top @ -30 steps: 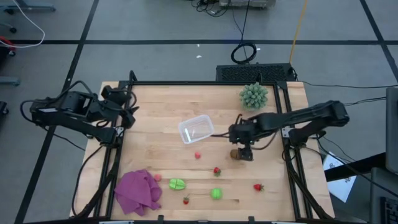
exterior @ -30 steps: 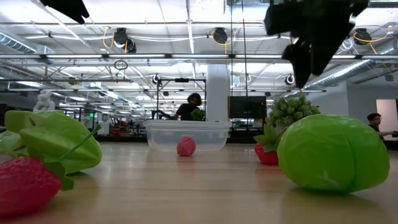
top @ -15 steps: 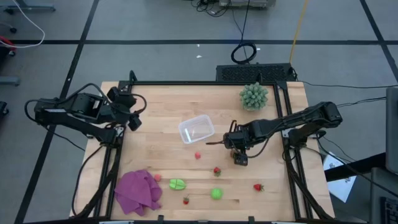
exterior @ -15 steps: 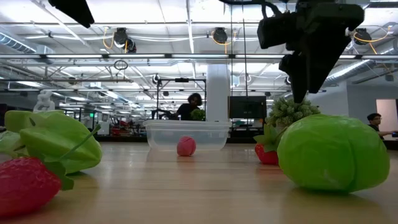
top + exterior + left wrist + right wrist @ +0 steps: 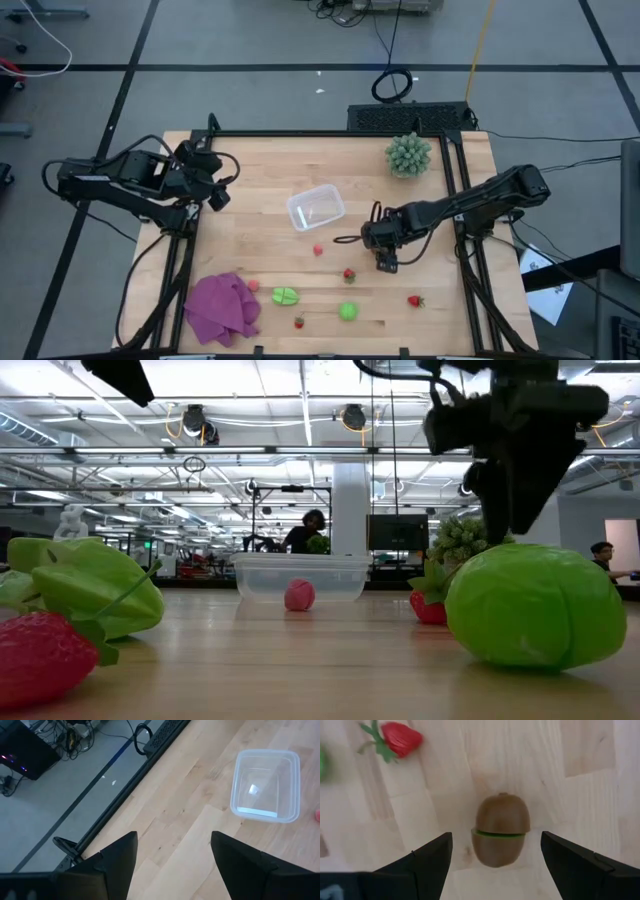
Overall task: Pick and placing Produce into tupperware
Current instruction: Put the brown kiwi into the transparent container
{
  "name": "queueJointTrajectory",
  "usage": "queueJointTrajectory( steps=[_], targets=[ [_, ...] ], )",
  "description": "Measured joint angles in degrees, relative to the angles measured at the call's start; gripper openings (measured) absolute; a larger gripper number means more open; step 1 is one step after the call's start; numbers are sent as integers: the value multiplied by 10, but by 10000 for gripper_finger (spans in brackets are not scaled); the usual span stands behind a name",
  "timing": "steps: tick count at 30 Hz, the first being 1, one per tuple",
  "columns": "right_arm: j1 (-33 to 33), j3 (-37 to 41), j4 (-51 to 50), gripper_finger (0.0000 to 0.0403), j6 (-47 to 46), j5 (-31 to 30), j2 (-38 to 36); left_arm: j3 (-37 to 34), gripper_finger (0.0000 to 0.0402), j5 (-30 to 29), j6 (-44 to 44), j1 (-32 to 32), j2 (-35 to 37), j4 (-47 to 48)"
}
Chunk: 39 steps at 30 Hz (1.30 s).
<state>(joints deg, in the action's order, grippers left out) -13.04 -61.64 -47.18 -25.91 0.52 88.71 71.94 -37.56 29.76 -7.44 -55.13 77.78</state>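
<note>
Right gripper [image 5: 492,865] hangs over the table with its two dark fingers spread wide, and the toy kiwi [image 5: 500,836] lies on the wood directly ahead of it, centred in the gap and untouched. That kiwi is a brown oval with a smooth matte skin and a thin green seam round its waist, so it looks like two hard plastic halves joined; I judge it light, rigid and somewhat slippery. A pinch across its short axis, on or near the seam, should keep it from squirting out. Just beyond the kiwi lies a toy strawberry [image 5: 397,739], red with a green leafy cap. From above, the clear thin-walled tupperware [image 5: 316,208] sits well off to the gripper's side, empty apart from glare, near a small pink piece [image 5: 318,250]. Left gripper [image 5: 172,855] waits open near the table's far left edge.
</note>
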Motion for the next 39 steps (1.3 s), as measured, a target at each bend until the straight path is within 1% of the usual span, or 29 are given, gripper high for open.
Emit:
queueJointTrajectory(
  steps=[2,10,14,17,39],
  targets=[
    [0,15,13,295,-2,11,1,0,257,0,0,0,0,0],
    [1,41,49,295,2,11,0,0,257,0,0,0,0,0],
    [5,73,88,295,-2,12,0,0,257,0,0,0,0,0],
    [11,91,94,295,-7,12,0,0,257,0,1,0,0,0],
    [19,93,118,295,18,11,0,0,257,0,1,0,0,0]
  ],
)
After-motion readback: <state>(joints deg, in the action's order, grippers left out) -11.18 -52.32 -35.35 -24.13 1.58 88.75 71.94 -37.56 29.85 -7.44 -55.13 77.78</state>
